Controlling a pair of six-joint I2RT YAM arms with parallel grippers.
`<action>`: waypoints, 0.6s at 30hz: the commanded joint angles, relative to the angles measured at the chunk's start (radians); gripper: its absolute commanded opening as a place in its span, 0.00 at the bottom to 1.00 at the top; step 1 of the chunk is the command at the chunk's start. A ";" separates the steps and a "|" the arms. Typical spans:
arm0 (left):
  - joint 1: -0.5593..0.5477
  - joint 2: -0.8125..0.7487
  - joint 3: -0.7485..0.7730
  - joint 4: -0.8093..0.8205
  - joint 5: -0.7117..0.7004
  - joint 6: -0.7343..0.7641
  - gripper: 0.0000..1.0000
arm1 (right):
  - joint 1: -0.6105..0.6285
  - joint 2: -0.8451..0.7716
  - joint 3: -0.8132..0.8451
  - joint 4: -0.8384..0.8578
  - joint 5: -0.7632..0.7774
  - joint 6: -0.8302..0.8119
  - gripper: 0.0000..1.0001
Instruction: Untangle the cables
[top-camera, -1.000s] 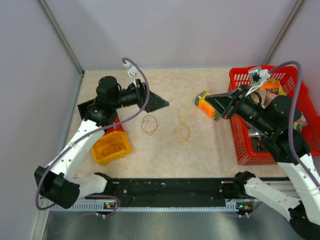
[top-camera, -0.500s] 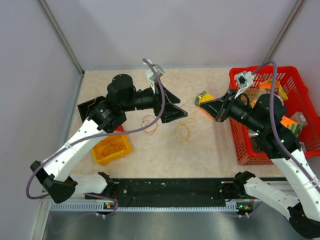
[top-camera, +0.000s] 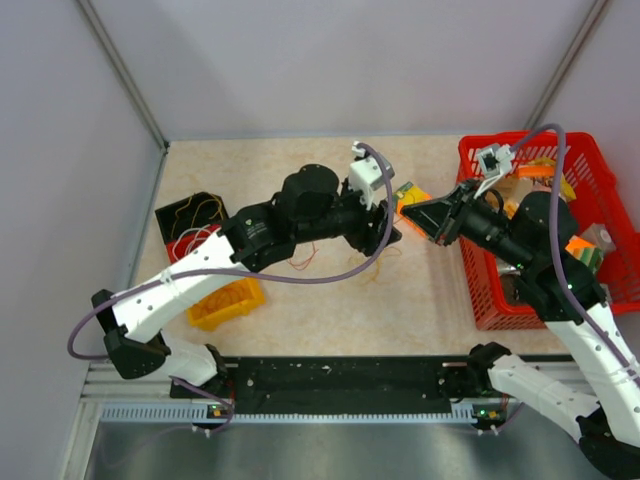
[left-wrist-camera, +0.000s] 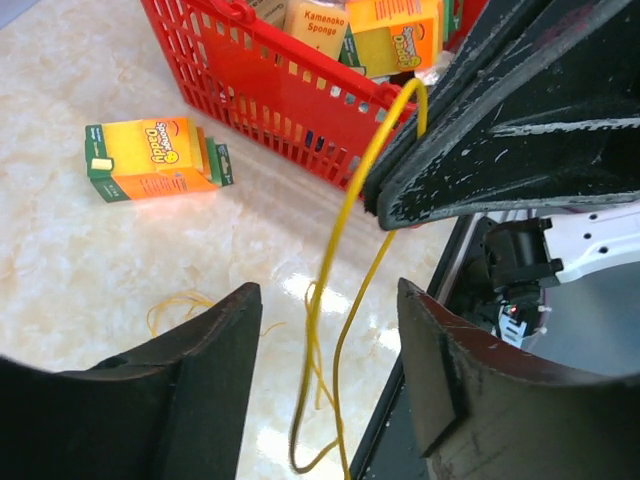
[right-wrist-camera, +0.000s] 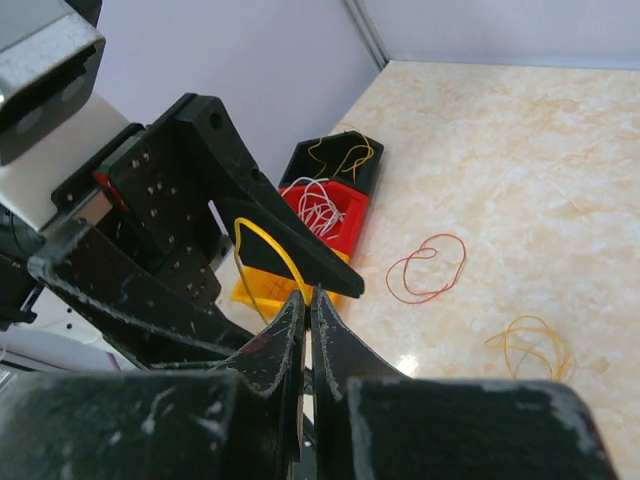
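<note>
Marbled tabletop (top-camera: 330, 320) lies beneath. Left gripper (left-wrist-camera: 326, 296) stands unclenched, astride the yellow cable (left-wrist-camera: 345, 215) without touching it. That cable hangs from the right gripper (right-wrist-camera: 308, 300), which is clenched on its upper bend. Its long axis runs from 1 to 7 o'clock, loose end downward. Closing off-centre could miss the thin strand or knock the right gripper close by.

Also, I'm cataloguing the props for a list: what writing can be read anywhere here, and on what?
"Kamenoko Sponge": on the tan pack in the red basket.
The orange pack beside it: print too blurred to read.
The loose orange box outside the basket: print blurred too.
</note>
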 joint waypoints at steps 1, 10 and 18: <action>-0.029 0.041 0.071 -0.019 -0.076 0.040 0.54 | -0.010 -0.013 -0.014 0.047 -0.009 0.022 0.00; 0.015 0.006 0.053 -0.084 -0.283 0.059 0.00 | -0.012 -0.018 -0.032 0.001 0.061 -0.047 0.47; 0.448 -0.034 -0.015 -0.197 -0.434 -0.124 0.00 | -0.010 -0.053 -0.043 -0.074 0.182 -0.128 0.84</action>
